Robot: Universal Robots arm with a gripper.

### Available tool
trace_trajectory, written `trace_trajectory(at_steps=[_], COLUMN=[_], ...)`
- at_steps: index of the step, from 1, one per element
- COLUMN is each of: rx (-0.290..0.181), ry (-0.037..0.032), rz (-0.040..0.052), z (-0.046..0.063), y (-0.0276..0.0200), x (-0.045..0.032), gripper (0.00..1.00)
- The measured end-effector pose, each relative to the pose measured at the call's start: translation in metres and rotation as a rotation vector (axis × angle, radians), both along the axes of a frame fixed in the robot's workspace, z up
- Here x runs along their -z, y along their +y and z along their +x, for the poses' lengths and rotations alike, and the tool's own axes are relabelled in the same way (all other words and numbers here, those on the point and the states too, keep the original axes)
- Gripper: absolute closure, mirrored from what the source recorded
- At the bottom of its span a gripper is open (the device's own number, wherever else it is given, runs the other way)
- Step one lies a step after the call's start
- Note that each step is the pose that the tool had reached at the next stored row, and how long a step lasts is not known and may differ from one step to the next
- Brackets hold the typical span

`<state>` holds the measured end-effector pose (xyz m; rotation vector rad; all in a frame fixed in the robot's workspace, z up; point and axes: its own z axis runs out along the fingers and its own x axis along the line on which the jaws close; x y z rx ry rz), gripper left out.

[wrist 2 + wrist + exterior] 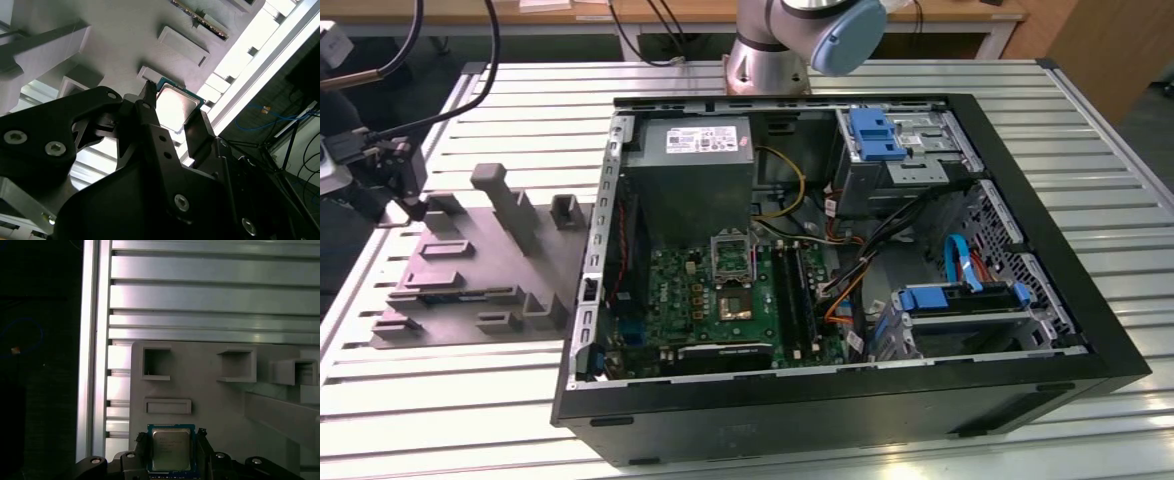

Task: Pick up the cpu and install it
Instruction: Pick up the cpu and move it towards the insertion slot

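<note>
The cpu [175,106] is a small flat square chip with a silvery top and a blue-green rim. It sits between the two black fingers [152,117] of my gripper [175,114], whose jaws press on its opposite edges. In the first wrist view the cpu [171,450] is held just over the grey moulded tray [200,395], near the tray's corner, with my gripper [172,438] shut on it. In the exterior view my gripper [410,203] hangs over the tray [467,270] at its far left end. The silver-framed socket [731,256] lies on the green motherboard inside the open computer case.
The open black computer case [1014,300] takes up the exterior view's middle and right, with a grey power supply box [700,170], blue drive brackets and cables inside. Upright grey blocks [507,200] rise from the tray. The arm's base [781,45] stands behind the case on the slatted aluminium table [440,400].
</note>
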<state>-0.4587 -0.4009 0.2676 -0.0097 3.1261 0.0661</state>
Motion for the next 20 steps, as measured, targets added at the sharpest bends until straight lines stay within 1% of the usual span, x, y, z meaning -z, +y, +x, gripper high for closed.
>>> trace_trajectory(at_steps=[12, 20], rx=[0.000, 0.000], ry=[0.0000, 0.0000], rz=[-0.0002, -0.0029], z=[0.0000, 0.0000], y=[0.0018, 0.0029], x=[-0.0001, -0.0030], gripper=[0.53, 0.53])
